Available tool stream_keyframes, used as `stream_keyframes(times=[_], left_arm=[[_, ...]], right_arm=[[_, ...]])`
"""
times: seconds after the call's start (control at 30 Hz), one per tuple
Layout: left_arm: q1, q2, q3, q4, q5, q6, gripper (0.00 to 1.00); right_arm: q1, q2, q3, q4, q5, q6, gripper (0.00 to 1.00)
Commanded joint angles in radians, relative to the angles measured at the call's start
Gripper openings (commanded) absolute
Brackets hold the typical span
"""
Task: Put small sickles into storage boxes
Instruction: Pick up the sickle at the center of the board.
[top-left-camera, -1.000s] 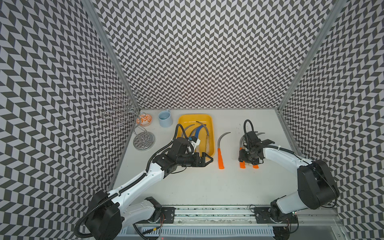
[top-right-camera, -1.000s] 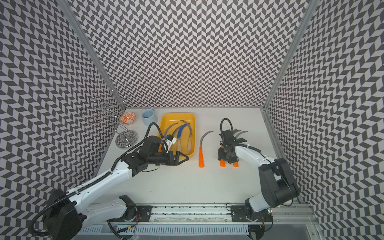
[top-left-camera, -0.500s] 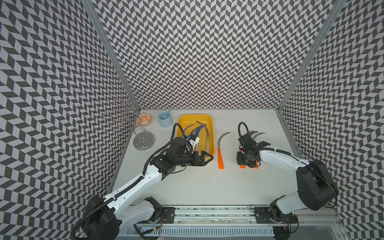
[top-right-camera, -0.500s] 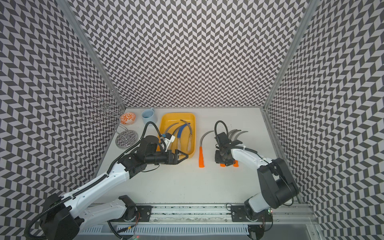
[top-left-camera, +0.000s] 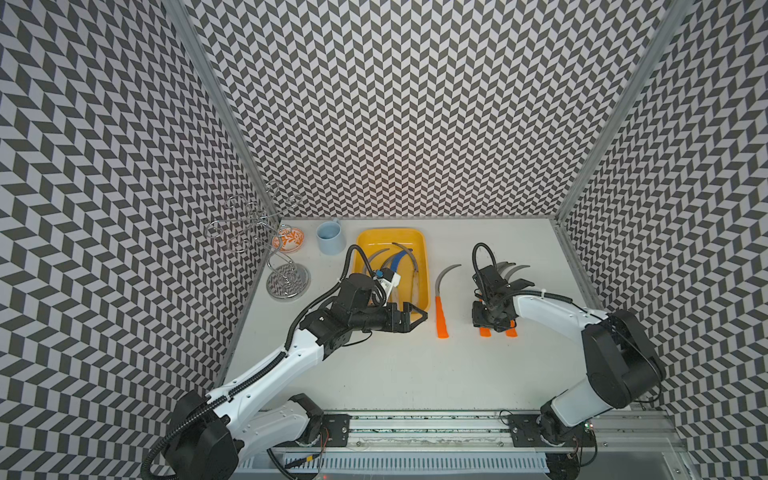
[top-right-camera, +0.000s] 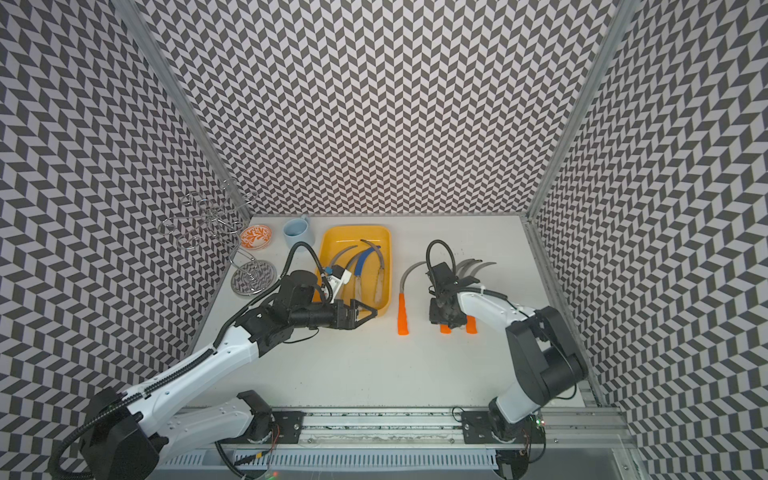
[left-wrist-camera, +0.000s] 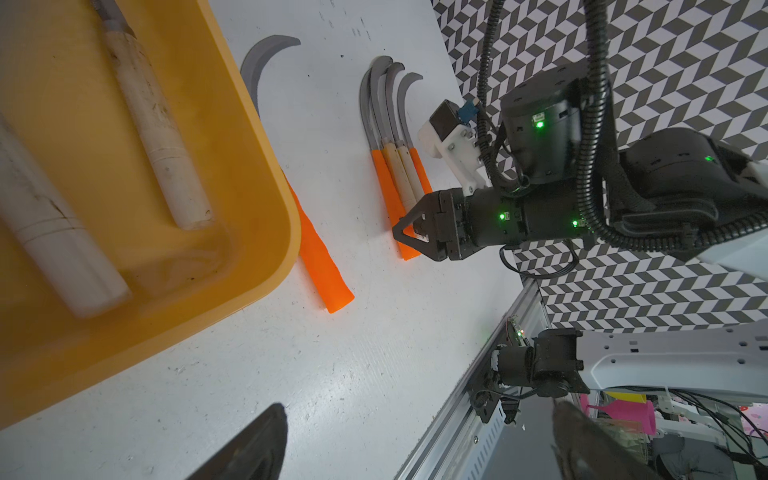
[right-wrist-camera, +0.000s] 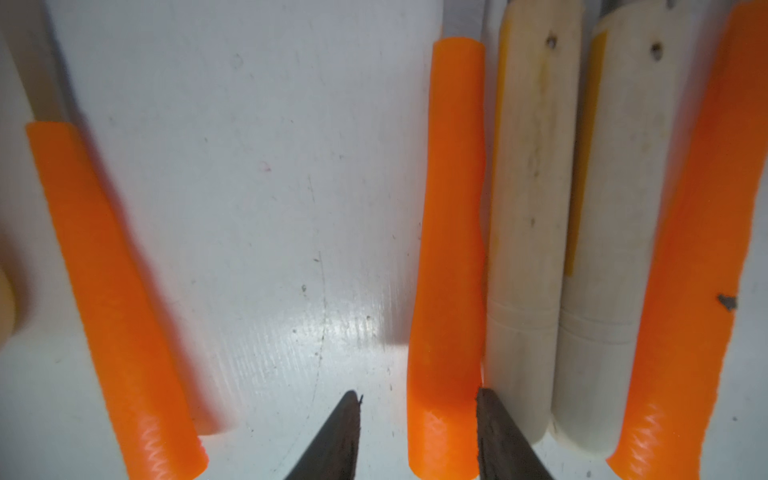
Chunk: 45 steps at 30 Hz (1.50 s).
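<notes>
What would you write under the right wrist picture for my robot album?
The right hand straddles an orange sickle handle lying beside two pale wooden handles.

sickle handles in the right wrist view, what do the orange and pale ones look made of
Orange handles: probably plastic, matte, possibly printed, going by fine ridged lines near their ends. Pale handles: look like bare wood, with grain streaks, stains, a drilled hole and turned grooves.

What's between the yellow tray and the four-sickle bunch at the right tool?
One orange-handled sickle, lying alone; shows in both top views.
</notes>
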Motion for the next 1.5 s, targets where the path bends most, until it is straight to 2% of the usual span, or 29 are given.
stream_keyframes(times=[0.0, 0.43, 0.77, 0.9, 1.03, 1.47], left_arm=[[0.006, -0.001, 0.029, -0.010, 0.019, 0.031, 1.00], [0.034, -0.019, 0.030, -0.034, 0.032, 0.052, 1.00], [0.052, -0.020, 0.048, -0.043, 0.036, 0.055, 1.00], [0.055, -0.018, 0.060, -0.044, 0.038, 0.053, 1.00], [0.058, -0.016, 0.071, -0.048, 0.038, 0.052, 1.00], [0.105, 0.024, 0.151, -0.080, 0.036, 0.068, 1.00]], right_arm=[[0.002, 0.034, 0.042, 0.027, 0.037, 0.008, 0.46], [0.003, 0.116, 0.033, 0.061, 0.046, 0.004, 0.45], [0.011, 0.164, -0.014, 0.096, 0.066, -0.010, 0.28], [0.011, 0.167, -0.004, 0.088, 0.071, -0.018, 0.12], [0.011, 0.153, 0.031, 0.063, 0.073, -0.026, 0.02], [0.023, 0.084, 0.170, -0.038, 0.045, -0.045, 0.00]])
